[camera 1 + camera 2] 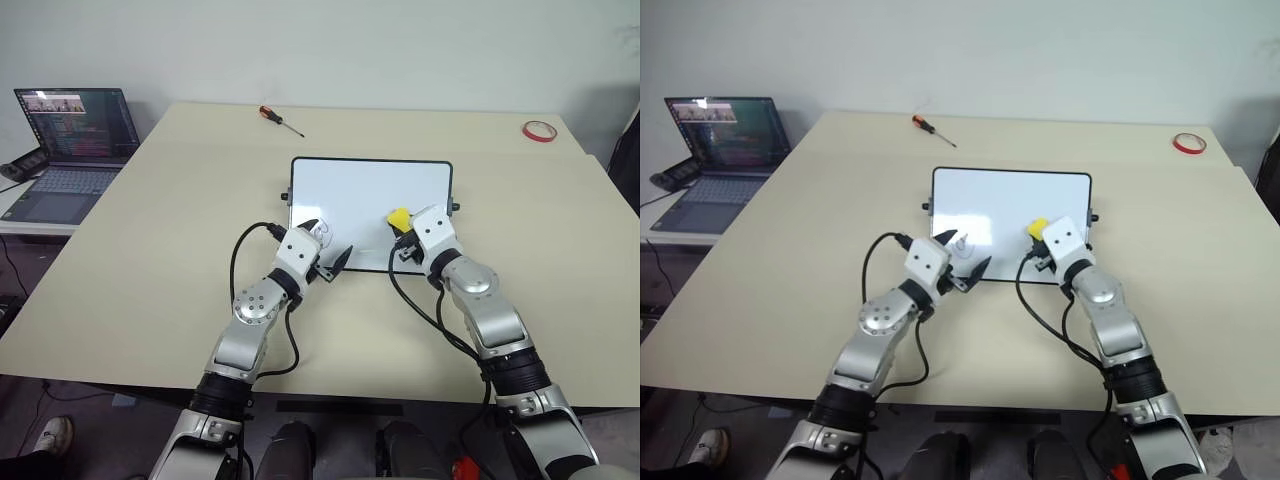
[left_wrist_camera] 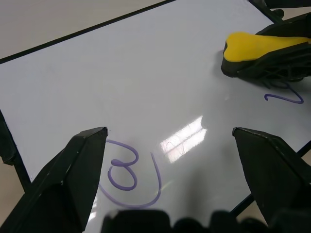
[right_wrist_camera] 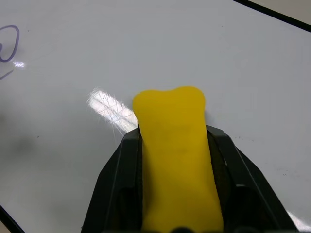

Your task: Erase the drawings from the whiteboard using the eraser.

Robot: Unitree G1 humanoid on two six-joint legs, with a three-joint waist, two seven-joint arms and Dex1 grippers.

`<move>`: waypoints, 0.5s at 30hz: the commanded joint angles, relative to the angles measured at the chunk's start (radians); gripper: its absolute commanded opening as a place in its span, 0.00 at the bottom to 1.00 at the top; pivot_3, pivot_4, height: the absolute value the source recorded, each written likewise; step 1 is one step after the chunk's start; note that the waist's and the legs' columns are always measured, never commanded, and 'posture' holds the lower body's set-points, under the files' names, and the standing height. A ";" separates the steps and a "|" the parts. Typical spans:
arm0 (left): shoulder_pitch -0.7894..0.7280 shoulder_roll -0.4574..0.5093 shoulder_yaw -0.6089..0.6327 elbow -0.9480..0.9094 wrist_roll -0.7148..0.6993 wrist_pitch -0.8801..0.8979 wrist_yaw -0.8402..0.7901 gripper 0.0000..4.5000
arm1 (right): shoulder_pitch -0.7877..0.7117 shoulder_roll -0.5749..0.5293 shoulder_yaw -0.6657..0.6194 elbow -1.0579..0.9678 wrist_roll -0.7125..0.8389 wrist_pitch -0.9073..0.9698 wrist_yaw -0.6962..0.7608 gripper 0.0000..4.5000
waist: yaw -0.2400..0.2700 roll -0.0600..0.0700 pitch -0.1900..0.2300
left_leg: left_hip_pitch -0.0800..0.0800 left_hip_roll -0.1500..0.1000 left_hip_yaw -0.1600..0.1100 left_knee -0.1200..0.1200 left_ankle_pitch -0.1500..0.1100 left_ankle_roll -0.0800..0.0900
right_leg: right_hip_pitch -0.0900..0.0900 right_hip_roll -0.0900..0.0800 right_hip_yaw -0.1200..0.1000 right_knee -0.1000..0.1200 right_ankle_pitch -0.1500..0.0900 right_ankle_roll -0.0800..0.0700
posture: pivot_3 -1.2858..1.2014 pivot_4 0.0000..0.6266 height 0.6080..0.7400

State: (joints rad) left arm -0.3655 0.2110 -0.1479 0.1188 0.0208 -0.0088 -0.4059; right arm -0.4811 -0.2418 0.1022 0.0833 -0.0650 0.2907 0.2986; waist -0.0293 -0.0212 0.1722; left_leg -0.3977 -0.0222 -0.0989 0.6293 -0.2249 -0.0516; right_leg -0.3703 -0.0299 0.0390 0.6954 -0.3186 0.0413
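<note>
Head view: my right hand [image 1: 404, 232] clamps the eraser [image 1: 398, 217] over the whiteboard [image 1: 370, 190], toward its 5 o'clock corner; my left hand [image 1: 326, 250] sits at 7 o'clock, hovering open.
Left wrist: fingers [image 2: 73, 170] spread wide, empty, flanking a circled drawing [image 2: 127, 174]; another squiggle [image 2: 284, 94] beside the eraser.
Right wrist: yellow block gripped, poised for wiping.

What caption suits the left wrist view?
Open left gripper over glossy whiteboard, blue circled squiggle below, yellow eraser nearby.

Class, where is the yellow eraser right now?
The eraser is clamped in the right gripper, over the whiteboard's right near part.
</note>
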 commanded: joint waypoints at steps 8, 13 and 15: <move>0.156 0.092 0.045 -0.297 -0.085 0.068 -0.082 1.00 | 0.181 -0.035 -0.106 -0.428 0.149 0.096 0.052 0.30 | -0.004 0.000 0.000 | -0.004 0.002 0.000 -0.005 0.000 0.000 | -0.003 0.000 0.002 -0.008 0.000 0.000 | 0.52 0.24 1.00; 0.273 0.132 0.072 -0.393 -0.132 0.064 -0.111 1.00 | 0.406 -0.096 -0.149 -0.612 0.167 0.084 0.075 0.30 | 0.000 0.001 0.001 | -0.003 0.001 -0.002 -0.005 0.000 0.000 | 0.000 -0.005 0.001 -0.012 0.000 0.000 | 0.52 0.24 1.00; 0.315 0.134 0.078 -0.417 -0.141 0.054 -0.112 1.00 | 0.490 -0.109 -0.167 -0.639 0.163 0.055 0.073 0.30 | 0.000 0.001 0.001 | -0.002 0.000 -0.002 -0.005 0.000 0.000 | 0.002 -0.005 0.001 -0.013 0.000 0.000 | 0.52 0.24 1.00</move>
State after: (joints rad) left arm -0.0657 0.3449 -0.0857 -0.2394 -0.0998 0.0687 -0.5149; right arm -0.0222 -0.3445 -0.0274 -0.4920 0.0983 0.3897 0.3713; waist -0.0289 -0.0207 0.1728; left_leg -0.4002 -0.0218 -0.1011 0.6245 -0.2253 -0.0515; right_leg -0.3681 -0.0350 0.0399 0.6822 -0.3187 0.0415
